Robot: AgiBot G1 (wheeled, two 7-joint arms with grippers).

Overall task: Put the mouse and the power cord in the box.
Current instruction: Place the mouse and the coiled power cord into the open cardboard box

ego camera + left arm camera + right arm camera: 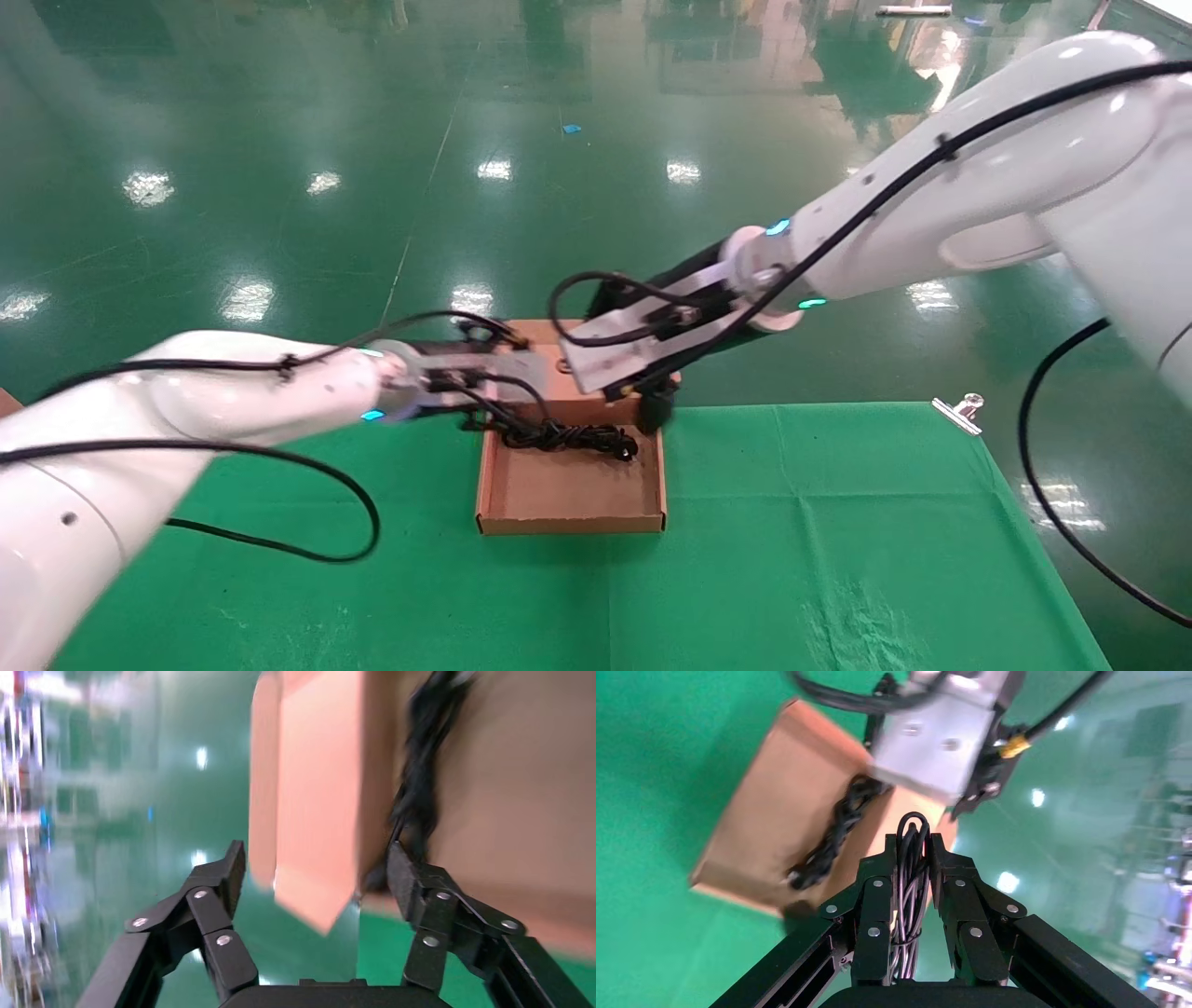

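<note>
Our right gripper (914, 855) is clamped on a thin looped cable (910, 881), beside the box (570, 489); the mouse itself we cannot see. Our left gripper (316, 871) straddles the lid (316, 811), jaws wide. The power cord (568, 436) already lies inside.

The box (570, 492) is brown corrugated cardboard, matt and slightly fibrous on its inner floor, with raw paper edges along its walls. Between the jaws of the left gripper (316, 871) its lid flap looks smooth, dull and pale. The power cord (568, 436) lying in it has a black rubbery sheath with a faint sheen. Clamped between the jaws of the right gripper (914, 860), looped black cable looks like smooth, slightly glossy plastic. Both grippers' links are matt black with bright metal rivets. The table (838, 540) wears green cloth, soft, matt and creased. The floor (279, 140) is glossy green, mirror-like. A metal clip (959, 413) shines.
</note>
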